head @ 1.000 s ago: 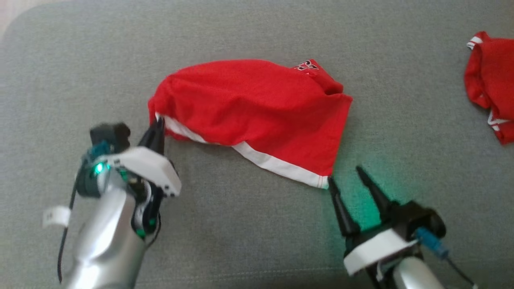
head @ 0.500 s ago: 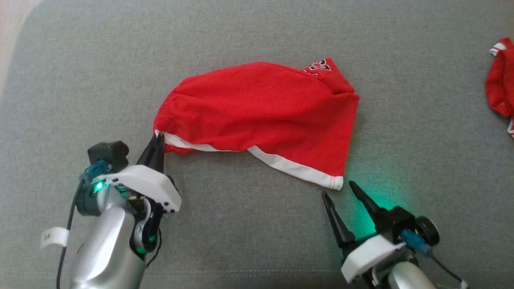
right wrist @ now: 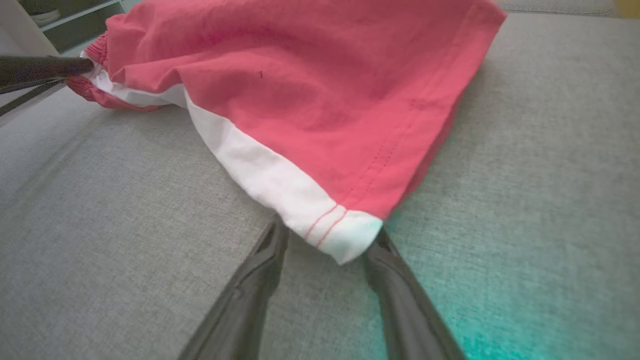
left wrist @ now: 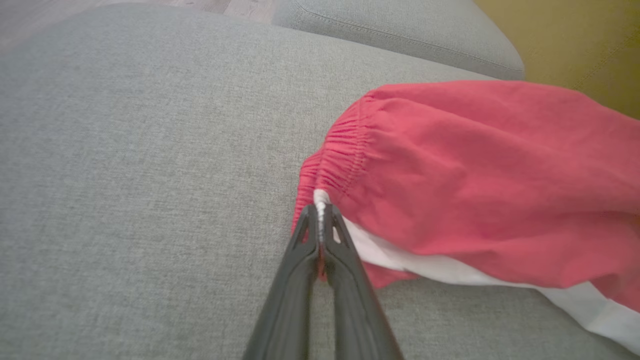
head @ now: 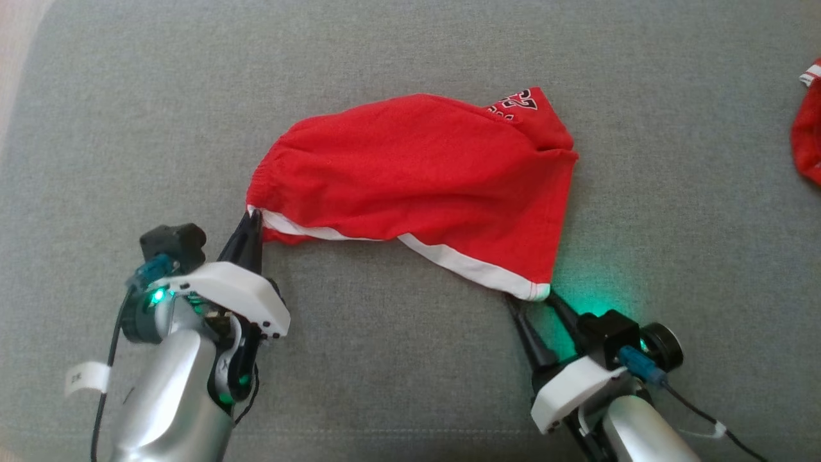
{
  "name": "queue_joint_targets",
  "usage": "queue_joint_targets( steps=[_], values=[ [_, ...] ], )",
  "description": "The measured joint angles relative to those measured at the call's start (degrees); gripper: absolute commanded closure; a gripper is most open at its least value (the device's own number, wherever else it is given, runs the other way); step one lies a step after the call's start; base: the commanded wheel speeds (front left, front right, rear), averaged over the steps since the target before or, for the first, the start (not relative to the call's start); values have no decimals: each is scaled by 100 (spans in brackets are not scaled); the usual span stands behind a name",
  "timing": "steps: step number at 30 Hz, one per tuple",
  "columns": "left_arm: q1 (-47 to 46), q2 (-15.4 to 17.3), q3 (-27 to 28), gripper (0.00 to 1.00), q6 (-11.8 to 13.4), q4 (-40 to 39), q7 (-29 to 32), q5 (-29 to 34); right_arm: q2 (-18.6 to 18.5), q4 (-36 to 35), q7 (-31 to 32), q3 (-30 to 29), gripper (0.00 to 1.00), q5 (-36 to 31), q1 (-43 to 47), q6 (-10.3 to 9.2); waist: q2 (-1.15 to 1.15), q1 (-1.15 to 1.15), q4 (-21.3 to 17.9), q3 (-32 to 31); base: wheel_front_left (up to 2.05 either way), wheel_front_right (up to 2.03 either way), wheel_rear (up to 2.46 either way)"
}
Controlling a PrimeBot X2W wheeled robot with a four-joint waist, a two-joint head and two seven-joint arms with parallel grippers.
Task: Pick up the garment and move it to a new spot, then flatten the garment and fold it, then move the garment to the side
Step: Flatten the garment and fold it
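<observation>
garment (head: pixel 417 173): thin red cloth, matt, with smooth white hem band | sofa cushion (head: pixel 397 45): grey woven cloth, coarse, matt | fingers (right wrist: pixel 240 310): dark plastic, matt | left forearm (head: pixel 170 391): silver, glossy, smooth | wrist housing (head: pixel 237 292): white plastic

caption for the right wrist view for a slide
Open right gripper straddles the white-hemmed corner of the red shorts on grey upholstery.

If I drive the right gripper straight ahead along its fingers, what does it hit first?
The right gripper would meet the garment first: its white-hemmed corner lies over the open jaws' tips. Whether they touch yet is unclear.
</observation>
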Motion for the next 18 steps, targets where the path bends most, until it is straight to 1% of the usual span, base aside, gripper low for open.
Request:
queue_joint_targets(
  steps=[3,5,6,7,8,13,18],
  values=[
    [-1,3,0,100,1,1,-1,-8,0,51,-42,22,62,0,-87,0,0,0,-10,-7,0,0,0],
    [-1,9,0,100,1,1,-9,-8,-1,48,-69,23,72,0,-101,0,0,0,-19,-20,0,0,0],
    [-1,13,0,100,1,1,-12,-9,-1,36,-96,22,84,0,-99,0,0,0,-24,-31,0,0,0],
    [-2,19,1,100,1,1,-18,-10,-1,-4,-100,15,98,0,-99,0,0,0,-30,-45,0,0,0],
    [-2,21,1,100,1,1,-43,-16,-1,-60,-101,-2,100,0,-99,0,0,0,-36,-62,0,0,0],
    [1,70,18,100,1,-29,-157,-69,-1,-471,-160,-172,100,-3,-88,0,0,0,-85,-193,0,0,0],
    [20,109,46,100,-4,-252,-334,-154,-1,-1021,-201,-509,100,-115,-34,0,0,0,-161,-386,0,0,0]
  ],
)
